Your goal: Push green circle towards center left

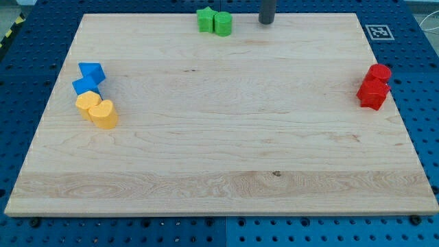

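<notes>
The green circle point(223, 23) stands at the view's top edge of the wooden board point(219, 158), a little left of the middle. A green star-shaped block point(206, 19) touches its left side. My tip point(266, 20) is a dark rod end at the view's top, about 60 pixels to the right of the green circle and apart from it.
Two blue blocks point(88, 77) and two yellow blocks point(97, 111), one heart-shaped, cluster at the view's left. Two red blocks point(374, 86) stand at the view's right edge. A fiducial tag point(378, 31) marks the top right corner.
</notes>
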